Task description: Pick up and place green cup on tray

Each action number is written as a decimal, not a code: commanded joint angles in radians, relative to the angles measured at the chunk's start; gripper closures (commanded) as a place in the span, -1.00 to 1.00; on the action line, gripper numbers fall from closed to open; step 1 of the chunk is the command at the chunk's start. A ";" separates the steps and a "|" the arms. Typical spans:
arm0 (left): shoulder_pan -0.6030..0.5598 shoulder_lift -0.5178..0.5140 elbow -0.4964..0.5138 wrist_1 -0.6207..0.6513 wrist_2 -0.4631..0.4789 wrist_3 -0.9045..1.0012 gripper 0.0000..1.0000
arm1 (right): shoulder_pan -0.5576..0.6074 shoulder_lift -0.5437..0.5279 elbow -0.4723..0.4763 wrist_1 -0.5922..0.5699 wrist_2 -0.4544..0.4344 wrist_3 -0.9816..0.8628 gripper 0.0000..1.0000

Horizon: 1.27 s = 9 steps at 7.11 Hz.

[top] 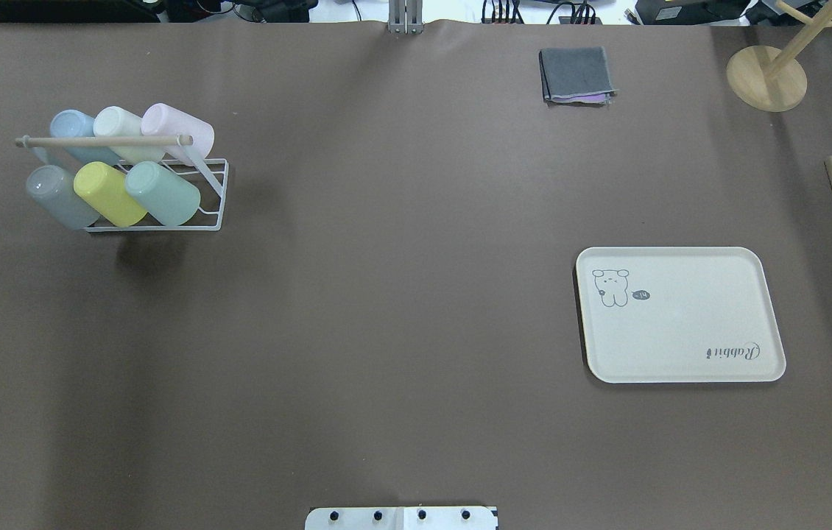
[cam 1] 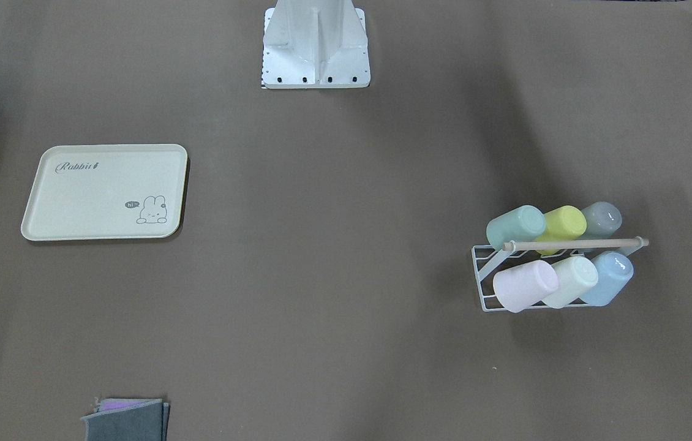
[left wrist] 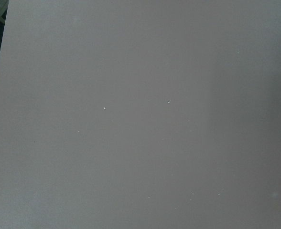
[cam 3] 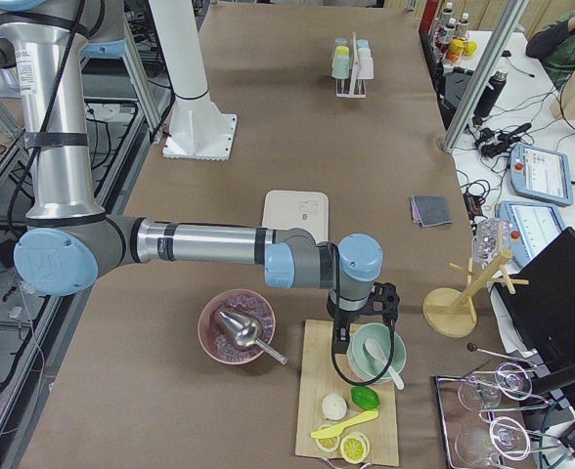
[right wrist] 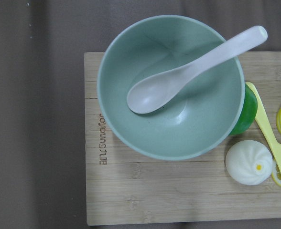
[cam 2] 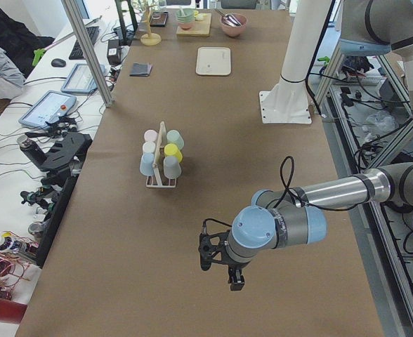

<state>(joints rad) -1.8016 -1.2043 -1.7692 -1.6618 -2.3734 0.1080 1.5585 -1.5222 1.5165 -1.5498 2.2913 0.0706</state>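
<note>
The green cup [top: 163, 193] lies tilted in a white wire rack [top: 211, 221] at the table's left, beside a yellow-green cup [top: 108, 193]; it also shows in the front view [cam 1: 514, 225]. The cream Rabbit tray [top: 681, 331] lies flat and bare at the right [cam 1: 95, 196]. My left gripper [cam 2: 220, 263] hangs over bare table, well away from the rack; I cannot tell whether it is open or shut. My right gripper [cam 3: 366, 318] hangs over a green bowl [right wrist: 171, 86], far from the tray; I cannot tell its state either.
The rack holds several other pastel cups under a wooden handle bar [top: 103, 140]. A wooden board [right wrist: 145, 191] carries the bowl, a white spoon [right wrist: 193, 69] and a bun [right wrist: 249, 162]. A folded grey cloth [top: 576, 73], a wooden stand [top: 766, 77] and a pink bowl [cam 3: 237, 327] stand nearby.
</note>
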 commanded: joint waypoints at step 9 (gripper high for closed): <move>0.129 -0.121 -0.017 0.003 0.023 0.058 -0.97 | 0.017 -0.006 0.014 0.005 -0.003 0.000 -1.00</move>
<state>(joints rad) -1.7384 -1.2644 -1.7963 -1.6666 -2.3494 0.1679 1.5755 -1.5258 1.5301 -1.5499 2.2914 0.0711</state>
